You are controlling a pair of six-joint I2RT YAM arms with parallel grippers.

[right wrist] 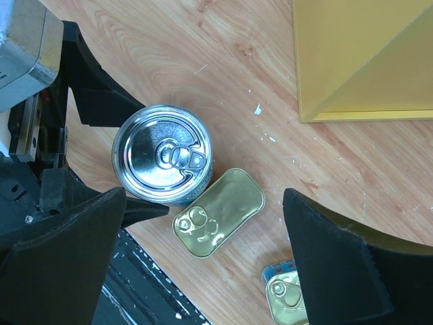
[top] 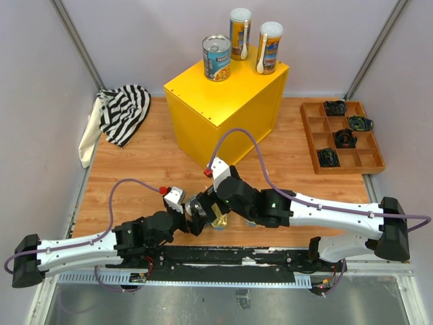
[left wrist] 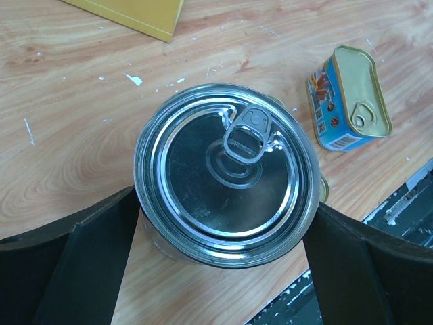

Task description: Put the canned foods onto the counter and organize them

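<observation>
A wide silver-topped can [left wrist: 226,176] stands on the wooden table between my left gripper's [left wrist: 226,227] fingers [left wrist: 88,264], which touch it on both sides; it also shows in the right wrist view [right wrist: 162,154]. My right gripper [right wrist: 205,223] is open above a flat golden tin [right wrist: 220,213], which lies right beside that can. A second golden tin [right wrist: 287,294] with a blue label lies nearby [left wrist: 348,98]. Both grippers, left [top: 198,215] and right [top: 218,208], meet near the table's front. The yellow counter [top: 203,101] bears one wide can [top: 216,58] and two tall cans [top: 239,34] [top: 269,47].
A striped cloth [top: 122,112] lies at the back left. A brown compartmented tray [top: 311,139] with small black gadgets stands at the right. A black rail [top: 223,261] runs along the near edge. Slanted metal posts rise at both back corners.
</observation>
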